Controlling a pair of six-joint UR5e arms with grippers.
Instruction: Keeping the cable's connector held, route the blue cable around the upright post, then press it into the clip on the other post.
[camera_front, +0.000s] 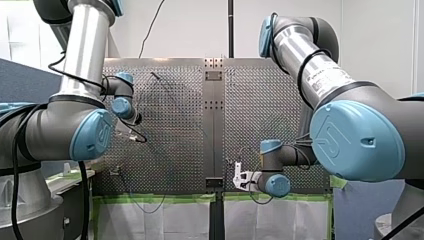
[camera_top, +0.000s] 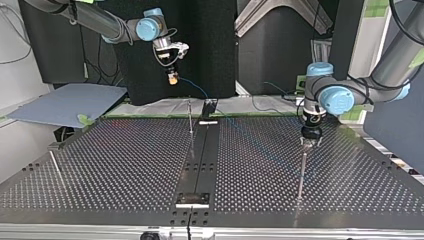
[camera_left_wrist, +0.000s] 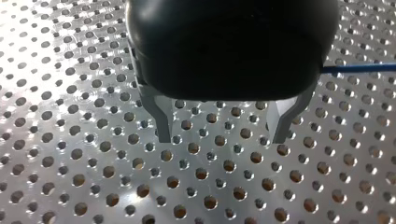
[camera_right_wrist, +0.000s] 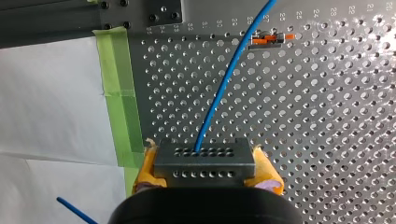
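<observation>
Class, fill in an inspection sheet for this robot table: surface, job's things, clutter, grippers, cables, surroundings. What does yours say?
Surface: perforated metal table.
Job's things: grey connector, with the blue cable leaving it; middle post; another post towards the top view's right.
Clutter: nothing seen.
Grippers: left gripper open, empty; right gripper shut on the connector, yellow pads.
Cables: black arm cable hanging by my left arm.
Surroundings: green tape and white sheet at the table's edge.

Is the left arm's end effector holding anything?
No, my left end effector's two metal fingers stand apart over the perforated table, with nothing between them.
</observation>
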